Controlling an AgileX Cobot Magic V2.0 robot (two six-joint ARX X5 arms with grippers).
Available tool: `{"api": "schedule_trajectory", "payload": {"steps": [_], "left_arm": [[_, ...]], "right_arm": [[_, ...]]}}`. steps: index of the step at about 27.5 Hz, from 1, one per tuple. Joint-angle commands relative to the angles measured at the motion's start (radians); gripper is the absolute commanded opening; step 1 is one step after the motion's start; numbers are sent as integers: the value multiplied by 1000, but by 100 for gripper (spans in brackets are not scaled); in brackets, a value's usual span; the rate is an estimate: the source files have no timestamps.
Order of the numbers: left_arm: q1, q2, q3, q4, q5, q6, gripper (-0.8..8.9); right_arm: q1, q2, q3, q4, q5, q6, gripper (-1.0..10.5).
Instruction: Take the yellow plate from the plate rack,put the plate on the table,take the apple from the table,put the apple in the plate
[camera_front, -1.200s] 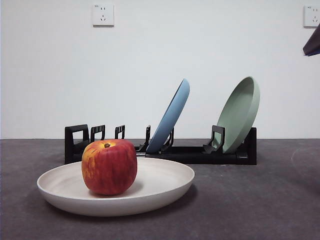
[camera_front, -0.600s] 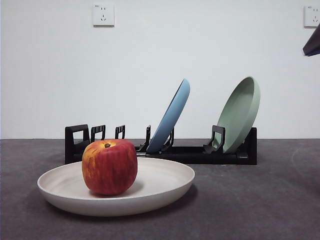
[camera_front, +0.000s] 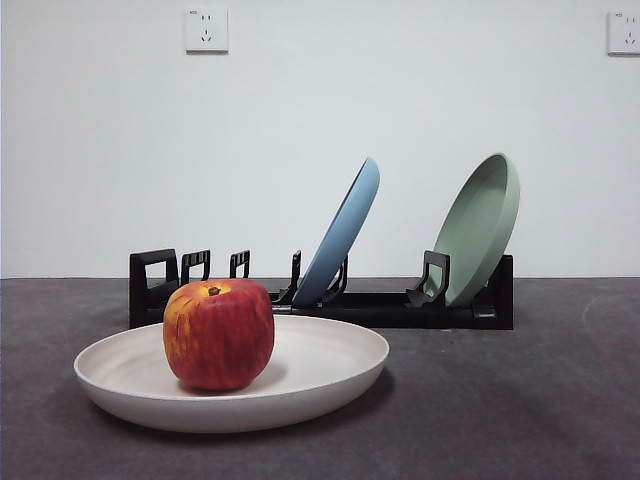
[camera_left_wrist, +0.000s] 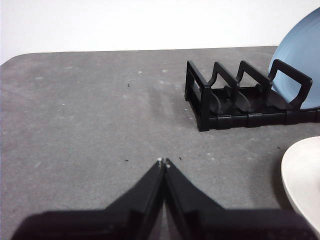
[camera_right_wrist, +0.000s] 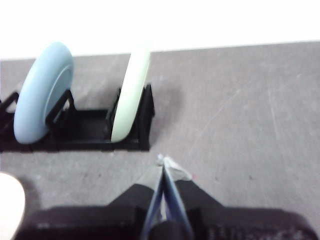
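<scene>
The red apple (camera_front: 219, 334) sits upright inside the pale cream yellow plate (camera_front: 330, 372), which lies flat on the dark grey table (camera_front: 520, 400) in front of the black plate rack (camera_front: 400, 305). No gripper shows in the front view. My left gripper (camera_left_wrist: 163, 162) is shut and empty above bare table, with the rack's loop end (camera_left_wrist: 240, 95) beyond it and the plate's rim (camera_left_wrist: 302, 180) at the side. My right gripper (camera_right_wrist: 163, 161) is shut and empty, near the rack's other end (camera_right_wrist: 95, 132). A sliver of the plate (camera_right_wrist: 10, 205) shows there.
A light blue plate (camera_front: 345, 232) and a sage green plate (camera_front: 482, 226) stand tilted in the rack. They also show in the right wrist view, blue (camera_right_wrist: 42, 92) and green (camera_right_wrist: 131, 95). Two wall sockets (camera_front: 206, 30) are on the white wall behind.
The dark arm tip at the front view's top right corner has left the picture. The apple, plate and rack have not moved.
</scene>
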Motion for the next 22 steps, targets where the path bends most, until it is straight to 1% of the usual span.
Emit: {"api": "schedule_trajectory", "payload": {"steps": [1,3,7,13,17,19,22], "left_arm": [[3,-3,-14,2,-1,-10,-3],[3,-3,-14,2,-2,-10,-3],[3,-3,-14,2,-2,-10,-3],[3,-3,-14,2,-2,-10,-3],[3,-3,-14,2,-2,-10,-3],[3,-3,-14,2,-2,-10,-3],[3,-3,-14,3,-1,-10,-3]], "right_arm": [[-75,-71,-107,91,-124,-65,1],[-99,-125,-188,161,-152,-64,1],[-103,-196,-296,234,-148,-64,1],[-103,-264,-386,237,-148,-62,1],[-102,-267,-417,237,-150,-51,1],[-102,-267,-428,237,-171,-45,1],[-102,-267,-433,239,-177,-46,1]]}}
